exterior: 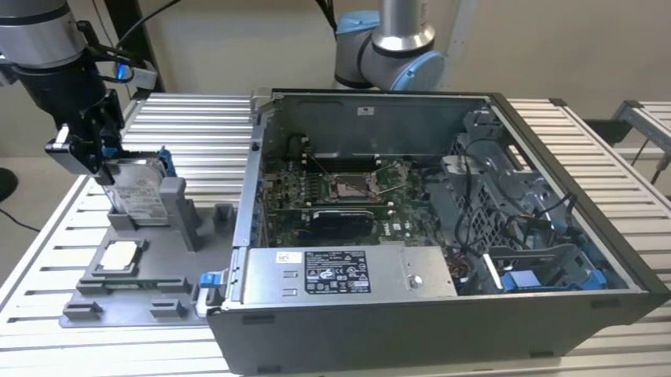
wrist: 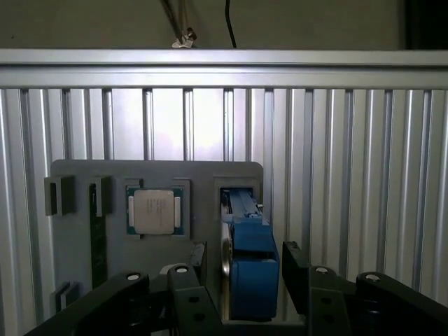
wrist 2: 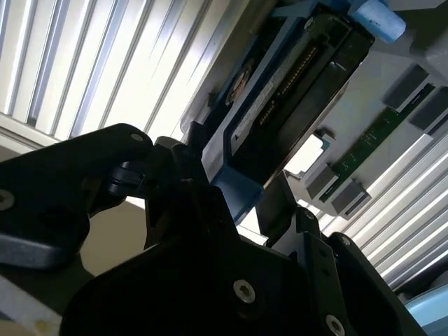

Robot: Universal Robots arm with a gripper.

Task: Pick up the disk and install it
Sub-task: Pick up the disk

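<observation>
Black pincer [wrist: 245, 250] fingers [wrist: 187, 297] stand parted on either side of the disk [wrist: 248, 280]. A thin gap shows at each side in the first wrist view, so the pincer straddles the drive without clamping it. The disk stands on edge in its blue carrier frame, seated in a slot of the grey holder tray [wrist: 84, 245]. Just beside it on the same tray lies a small square silver chip [wrist: 154, 211], flat in its own recess. The tray rests on the ribbed aluminium counter [wrist: 350, 175]. Farther off, toward the exterior view's right, an open computer case [exterior: 477, 106] lies on the counter. It shows its green motherboard [exterior: 314, 188], and a grey box with a black label [exterior: 335, 271] sits along its near side.
</observation>
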